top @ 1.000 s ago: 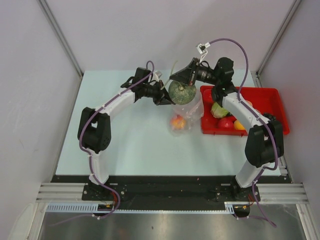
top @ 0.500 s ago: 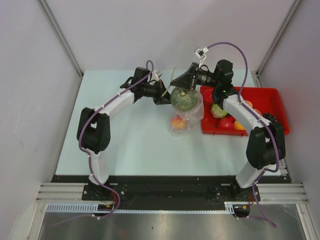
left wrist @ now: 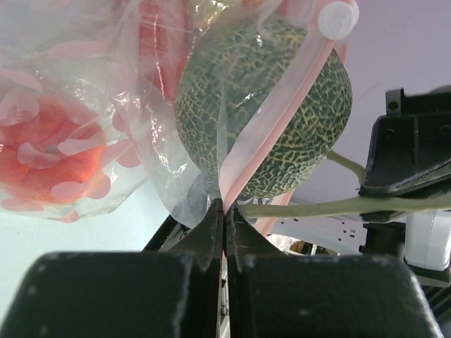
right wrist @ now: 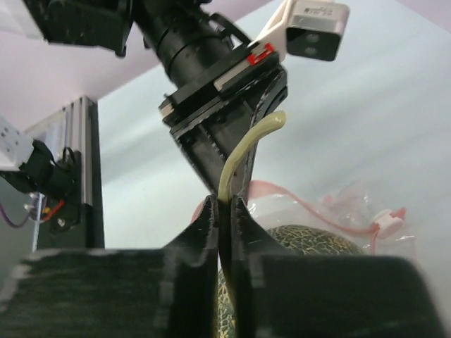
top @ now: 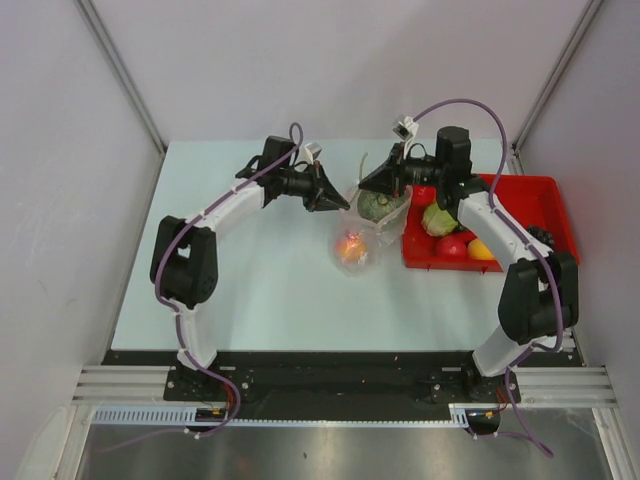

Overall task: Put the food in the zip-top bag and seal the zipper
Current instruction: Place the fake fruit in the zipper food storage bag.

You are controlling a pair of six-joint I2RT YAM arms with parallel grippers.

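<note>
My right claw (right wrist: pixel 225 204), pinched shut on the stem (right wrist: pixel 239 151), dangles the melon (top: pixel 378 205) straight below it at the mouth of the bag (left wrist: pixel 158 151), near the far edge of the table (top: pixel 250 280) beside the tray (top: pixel 540 181), while my left claw (left wrist: pixel 224 211), clamped on the zipper (left wrist: pixel 282 116), holds that mouth from the left.

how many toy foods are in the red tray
4 show in the red tray: a green one at its left end, a red one near its front, a yellow-orange one beside that, a dark one at its right end. The right arm may hide more.
</note>
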